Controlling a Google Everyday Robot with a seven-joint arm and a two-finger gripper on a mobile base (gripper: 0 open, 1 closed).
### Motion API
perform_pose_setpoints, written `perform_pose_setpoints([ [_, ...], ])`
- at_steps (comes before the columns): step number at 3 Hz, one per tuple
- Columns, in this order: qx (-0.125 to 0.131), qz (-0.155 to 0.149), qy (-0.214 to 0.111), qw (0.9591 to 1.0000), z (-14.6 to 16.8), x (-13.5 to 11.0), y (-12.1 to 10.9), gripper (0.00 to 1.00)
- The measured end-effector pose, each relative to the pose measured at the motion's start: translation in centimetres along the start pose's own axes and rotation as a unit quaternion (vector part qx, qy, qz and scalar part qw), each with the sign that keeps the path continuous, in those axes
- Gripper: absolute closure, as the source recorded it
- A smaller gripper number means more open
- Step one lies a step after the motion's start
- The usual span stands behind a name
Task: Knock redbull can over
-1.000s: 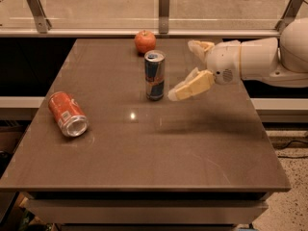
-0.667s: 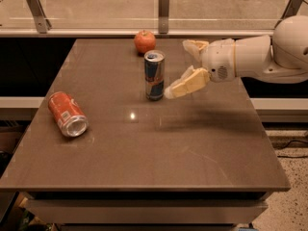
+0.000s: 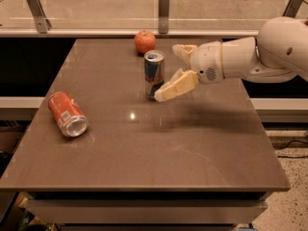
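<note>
Brown and faintly glossy, the bench carries three things. The redbull can stands upright on it, blue and silver with its silver top showing, toward the far middle of the surface. Just behind the redbull can, near the far edge, sits a reddish apple, close to it but apart. Well to the left of the redbull can and nearer the front, a red soda can lies on its side with its silver end turned toward the front. To the right of the redbull can, the white arm reaches in from the right, and the tool hangs right beside the can, above the surface. Its two cream fingers are spread wide: the lower finger slants down so that its tip lies at the can's lower right side, touching it or nearly so, while the upper finger sits level with the can's top, apart from it.
</note>
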State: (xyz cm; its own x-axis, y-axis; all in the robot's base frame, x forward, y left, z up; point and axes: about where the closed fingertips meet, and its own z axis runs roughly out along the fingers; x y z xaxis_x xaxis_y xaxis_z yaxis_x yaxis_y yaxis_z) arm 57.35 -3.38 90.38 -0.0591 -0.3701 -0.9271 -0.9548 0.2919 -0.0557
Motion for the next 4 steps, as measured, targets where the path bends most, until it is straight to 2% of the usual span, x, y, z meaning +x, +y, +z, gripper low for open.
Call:
perform_pose_setpoints([
  [2,0.010,0.011,-0.048,0.9987,1.9,0.7,-0.3,0.00],
  [4,0.011,0.016,-0.108,0.9940,4.8,1.3,-0.8,0.00],
])
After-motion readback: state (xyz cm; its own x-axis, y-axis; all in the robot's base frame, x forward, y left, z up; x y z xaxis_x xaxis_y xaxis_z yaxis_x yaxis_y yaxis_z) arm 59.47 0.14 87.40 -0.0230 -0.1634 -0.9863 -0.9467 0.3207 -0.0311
